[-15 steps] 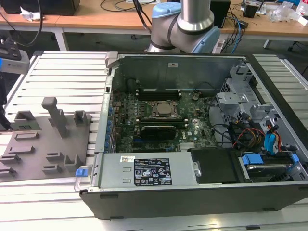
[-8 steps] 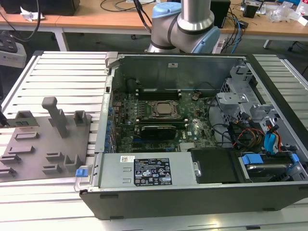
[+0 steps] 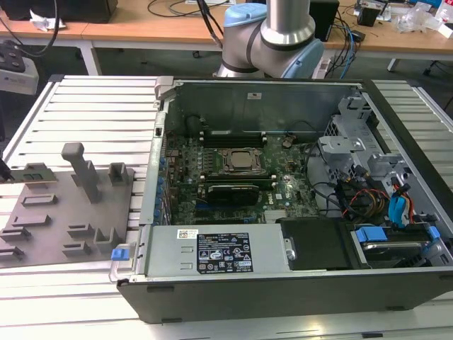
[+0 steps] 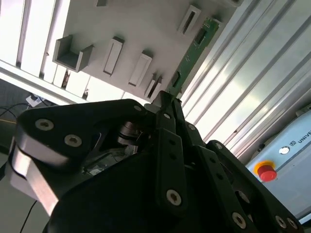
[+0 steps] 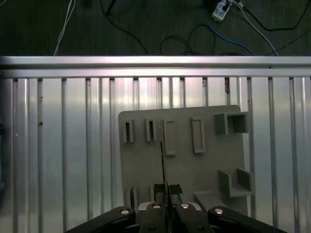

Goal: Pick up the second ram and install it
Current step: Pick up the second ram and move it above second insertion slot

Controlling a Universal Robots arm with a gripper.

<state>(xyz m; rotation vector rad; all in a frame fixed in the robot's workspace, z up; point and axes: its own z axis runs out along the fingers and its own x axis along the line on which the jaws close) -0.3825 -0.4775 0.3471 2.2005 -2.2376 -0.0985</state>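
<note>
**A:** Closest in both wrist views is the black gripper (image 5: 165, 193) (image 4: 167, 103). What's it doing?

**B:** Its two fingers are pressed together on the ram stick (image 4: 193, 47). That's the thin green strip reaching out past the fingertips over the grey plate (image 5: 194, 167) with the slots. The first wrist view shows it edge-on.

**A:** Which step is that?

**B:** The pick-up, I'd say. The stick is gripped above the plate and the slatted table (image 5: 63, 145). I can't tell whether its far end is clear of the plate.

**A:** And the install?

**B:** Not done yet, by my reading. In the exterior view the open computer (image 3: 283, 301) lies beside the plate, on the exterior view's right, and the stick isn't in it.

**A:** What does the next move call for?

**B:** A firm, steady hold, I think. The strip is thin and could twist. It must stay on edge and line up squarely with a narrow slot on the green board (image 3: 185, 161).
</note>
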